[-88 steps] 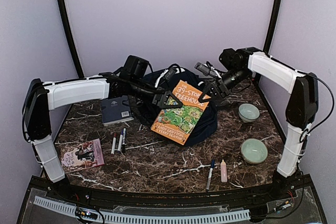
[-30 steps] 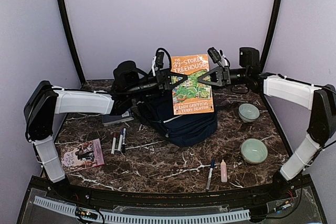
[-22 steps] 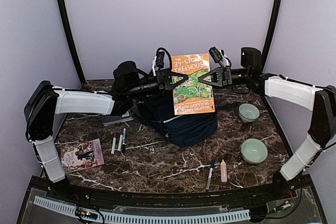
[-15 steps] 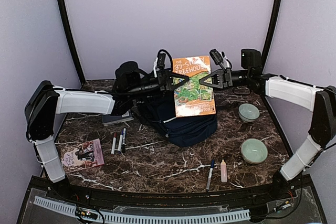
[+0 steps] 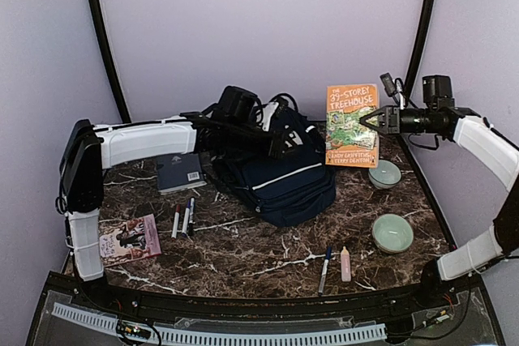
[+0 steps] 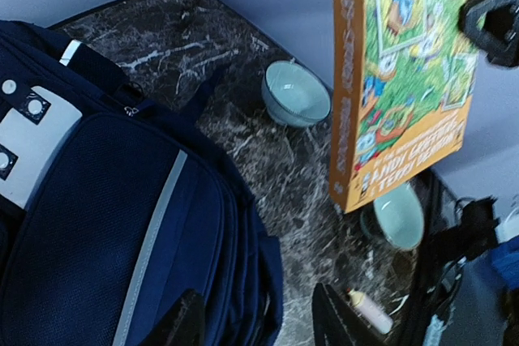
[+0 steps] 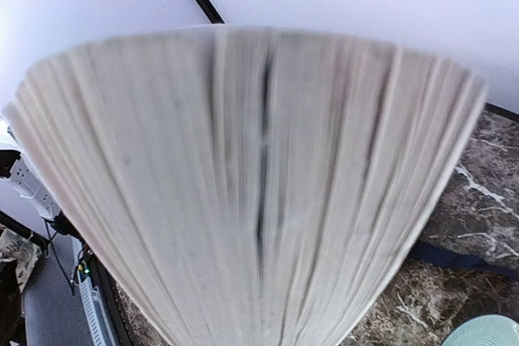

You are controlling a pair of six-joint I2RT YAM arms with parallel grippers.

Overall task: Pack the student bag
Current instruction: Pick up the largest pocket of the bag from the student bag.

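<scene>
The student bag [image 5: 280, 180], a navy backpack with a white stripe, lies mid-table and fills the left of the left wrist view [image 6: 97, 224]. My left gripper [image 5: 281, 145] hovers over the bag's upper right, open [image 6: 259, 326], holding nothing; the bag's edge lies below its fingers. An orange Treehouse book [image 5: 351, 124] hangs upright in the air to the right of the bag, and my right gripper [image 5: 375, 119] is shut on its right edge. The left wrist view shows its cover [image 6: 397, 70]. In the right wrist view the book's page edges [image 7: 259, 184] hide the fingers.
A dark blue book [image 5: 178, 170], several markers [image 5: 183, 216] and a small picture book [image 5: 126, 237] lie at the left. Two pale green bowls [image 5: 383, 173] [image 5: 392, 232] sit at the right. A pen [image 5: 325, 269] and small pink bottle [image 5: 345, 263] lie near the front.
My left gripper has let go of the orange book, opened and dropped back over the bag. The right arm has carried the book rightward, off the bag, still upright.
</scene>
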